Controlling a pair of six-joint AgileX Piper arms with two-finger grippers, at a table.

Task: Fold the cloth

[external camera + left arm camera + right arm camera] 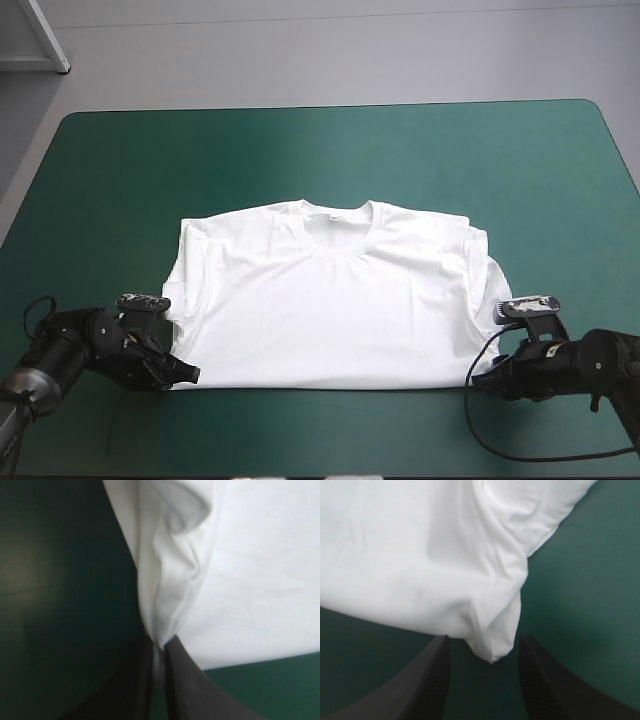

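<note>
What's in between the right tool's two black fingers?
A corner of the white T-shirt sits between the right tool's open fingers, not yet pinched, with teal-green cover beneath. The right wrist view shows it.

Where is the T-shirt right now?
High view: the T-shirt lies flat on the teal-green cover, collar toward the far edge, with the left hand at its near-left corner and the right hand at its near-right corner.
</note>
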